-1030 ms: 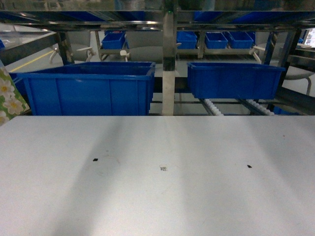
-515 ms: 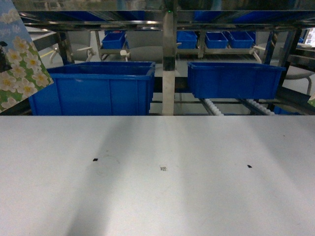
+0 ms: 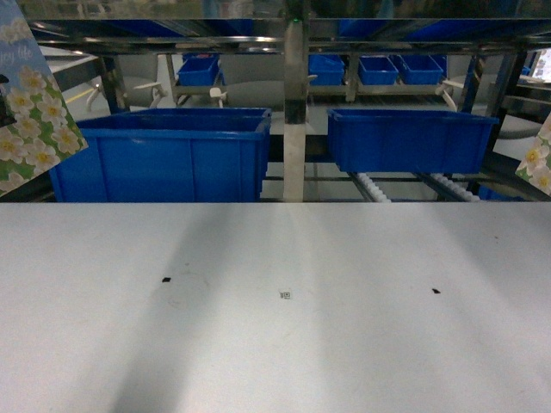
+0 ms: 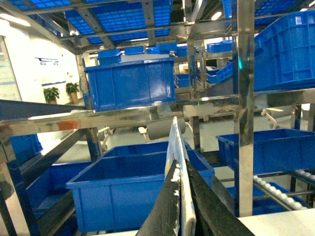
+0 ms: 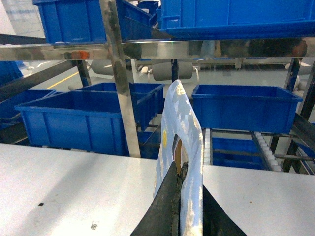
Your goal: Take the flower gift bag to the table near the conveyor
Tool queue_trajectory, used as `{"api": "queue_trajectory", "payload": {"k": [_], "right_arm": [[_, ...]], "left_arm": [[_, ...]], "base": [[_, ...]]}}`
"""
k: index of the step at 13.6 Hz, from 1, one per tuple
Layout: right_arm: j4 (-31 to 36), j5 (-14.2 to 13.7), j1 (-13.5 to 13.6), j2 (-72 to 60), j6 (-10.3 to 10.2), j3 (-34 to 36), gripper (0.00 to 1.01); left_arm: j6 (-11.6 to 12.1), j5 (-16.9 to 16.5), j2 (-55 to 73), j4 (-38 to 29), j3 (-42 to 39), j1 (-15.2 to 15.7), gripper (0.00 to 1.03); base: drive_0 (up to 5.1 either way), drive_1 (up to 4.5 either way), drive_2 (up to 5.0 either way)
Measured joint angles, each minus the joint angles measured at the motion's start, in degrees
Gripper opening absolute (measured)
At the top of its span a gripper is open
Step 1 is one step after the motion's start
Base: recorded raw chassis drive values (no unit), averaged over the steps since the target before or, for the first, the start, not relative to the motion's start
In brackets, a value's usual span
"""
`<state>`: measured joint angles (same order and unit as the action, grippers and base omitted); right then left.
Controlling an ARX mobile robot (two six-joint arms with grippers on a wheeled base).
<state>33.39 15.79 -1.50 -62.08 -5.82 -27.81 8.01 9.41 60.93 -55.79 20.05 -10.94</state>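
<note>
You have two big blue bins (image 3: 159, 153) on the conveyor (image 3: 379, 187) ahead; their insides are hidden from you. Two flower gift bags show: one (image 3: 34, 112) at your left edge, clamped by the left gripper (image 4: 180, 189), and another (image 3: 538, 162) at right, clamped by the right gripper (image 5: 180, 172). Both hang above the table (image 3: 275, 344).

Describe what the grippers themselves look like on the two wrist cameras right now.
Left gripper: two slim, matte black fingers tapering upward to narrow tips, with a small white scuff near one tip. Right gripper: the same dark, wedge-shaped fingers, plain and smooth. No cables, labels or arm links show; only the left gripper's dark tip appears in the head view.
</note>
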Motion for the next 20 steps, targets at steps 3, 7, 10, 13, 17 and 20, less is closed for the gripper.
{"api": "queue_trajectory", "payload": {"k": [3,7,10,13,17,20], "right_arm": [[2.78,0.26,1.68,-8.44,1.51,-3.69,0.02],[3.67,-0.15,3.10,-13.09,2.40,-5.64,0.02],[3.58,-1.07,3.89,-19.17,2.69,-10.16,0.02],[2.89,-2.45,5.90,-25.24,3.17,-14.82,0.02],[0.57,-3.13,7.10,-32.22,2.97,-18.71,0.02],[0.92,-2.91,6.27,-38.25,4.66,-20.09,0.02]], "left_arm": [[-0.02,-0.02,0.00,0.00,0.00,0.00,0.02],[0.00,-0.02,0.00,0.00,0.00,0.00,0.02],[0.00,-0.02,0.00,0.00,0.00,0.00,0.02],[0.00,-0.02,0.00,-0.02,0.00,0.00,0.02],[0.00,0.00,0.00,0.00,0.00,0.00,0.02],[-0.02,-0.02,0.00,0.00,0.00,0.00,0.02]], "base": [[0.0,0.00,0.0],[0.0,0.00,0.0],[0.0,0.00,0.0],[0.0,0.00,0.0],[0.0,0.00,0.0],[0.0,0.00,0.0]]}}
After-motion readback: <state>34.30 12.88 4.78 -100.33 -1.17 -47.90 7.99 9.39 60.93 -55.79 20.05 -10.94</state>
